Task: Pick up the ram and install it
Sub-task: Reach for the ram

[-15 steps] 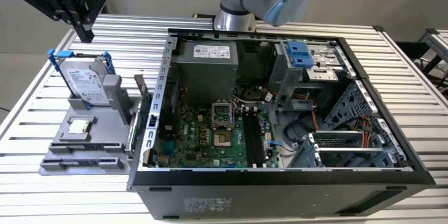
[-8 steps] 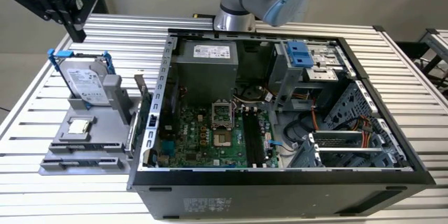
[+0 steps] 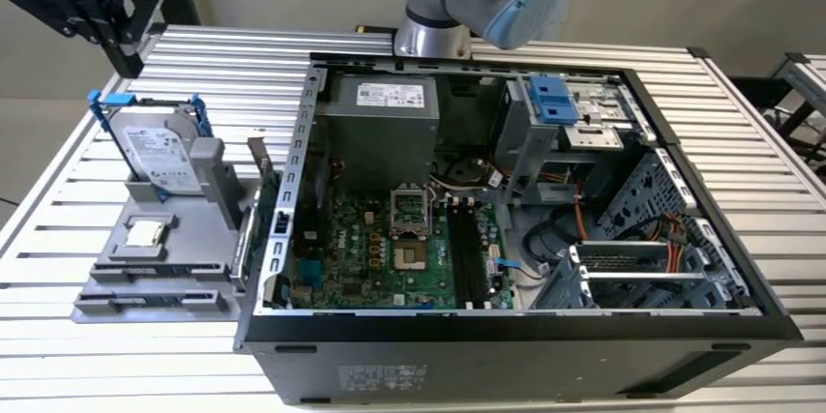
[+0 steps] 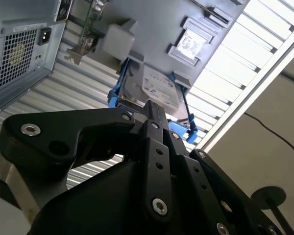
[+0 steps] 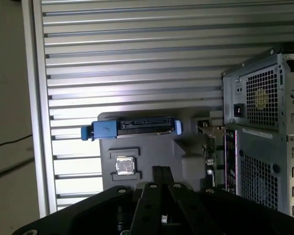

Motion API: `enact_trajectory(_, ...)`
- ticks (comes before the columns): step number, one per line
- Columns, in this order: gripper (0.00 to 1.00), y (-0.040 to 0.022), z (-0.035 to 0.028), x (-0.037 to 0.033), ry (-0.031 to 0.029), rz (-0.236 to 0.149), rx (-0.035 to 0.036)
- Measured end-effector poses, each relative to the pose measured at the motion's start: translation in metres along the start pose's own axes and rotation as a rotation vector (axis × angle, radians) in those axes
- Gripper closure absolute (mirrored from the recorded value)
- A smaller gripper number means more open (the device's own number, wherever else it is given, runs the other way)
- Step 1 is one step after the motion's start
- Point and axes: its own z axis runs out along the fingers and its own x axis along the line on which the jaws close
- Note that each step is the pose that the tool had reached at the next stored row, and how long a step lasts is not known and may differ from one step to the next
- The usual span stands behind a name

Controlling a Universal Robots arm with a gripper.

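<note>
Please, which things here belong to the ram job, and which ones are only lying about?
Job: gripper, case, motherboard, its long slots.
Lying about: hard drive and processor chip, both on the grey holder.

Robotics laboratory or test workshop. Indicators: a slatted aluminium bench [image 3: 232, 55], a robot arm base [image 3: 432, 36] standing on it, an opened desktop computer case [image 3: 516, 355], and, just beyond the gripper fingers [image 5: 157, 175], a grey fixture [image 5: 157, 152] holding loose components.
</note>
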Motion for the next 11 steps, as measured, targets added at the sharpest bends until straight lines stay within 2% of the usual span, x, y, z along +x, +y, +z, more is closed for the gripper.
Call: enact_trajectory(11,1.00,-0.0012,-0.0004,0.0167,0.0007,-0.013,-0.0003)
